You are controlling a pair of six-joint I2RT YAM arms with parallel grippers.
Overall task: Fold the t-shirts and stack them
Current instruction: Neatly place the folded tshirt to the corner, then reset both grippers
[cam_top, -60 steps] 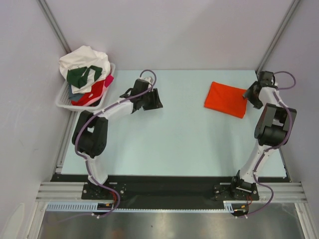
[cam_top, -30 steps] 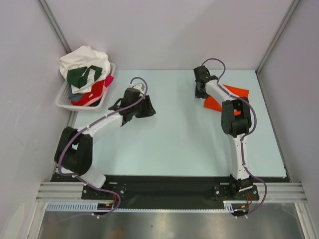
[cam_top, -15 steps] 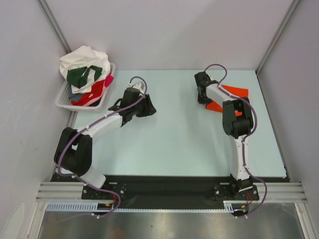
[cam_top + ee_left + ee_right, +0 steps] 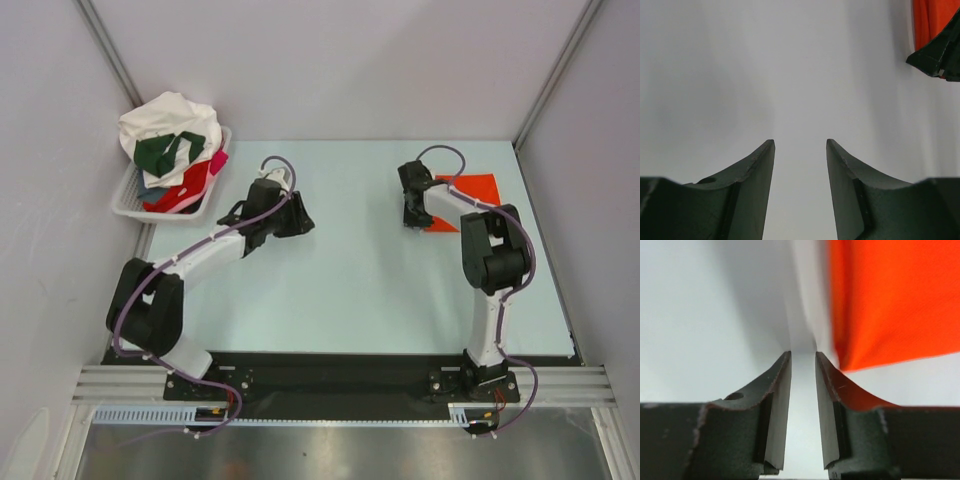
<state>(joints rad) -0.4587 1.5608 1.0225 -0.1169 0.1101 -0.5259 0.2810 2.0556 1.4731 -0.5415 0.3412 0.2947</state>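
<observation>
Looking down from above, you see the orange t-shirt (image 4: 476, 188) lying as a flat patch on the far right part of the pale table (image 4: 350, 290), partly covered by your right arm. Your right gripper (image 4: 410, 216) is low at the shirt's left edge. Its wrist view shows the jaws parted only by a narrow slit with bare table between them, pinching nothing, and the orange cloth lies just beside the right-hand finger. Your left gripper (image 4: 300, 222) is over bare table left of centre, well apart from that shirt, with its jaws spread wider and nothing between them. The other t-shirts sit heaped in the white basket (image 4: 125, 206) at the far left corner: a white one (image 4: 165, 120) on top, dark green (image 4: 160, 152), red (image 4: 180, 190) and a bit of pink (image 4: 218, 160) beneath.
</observation>
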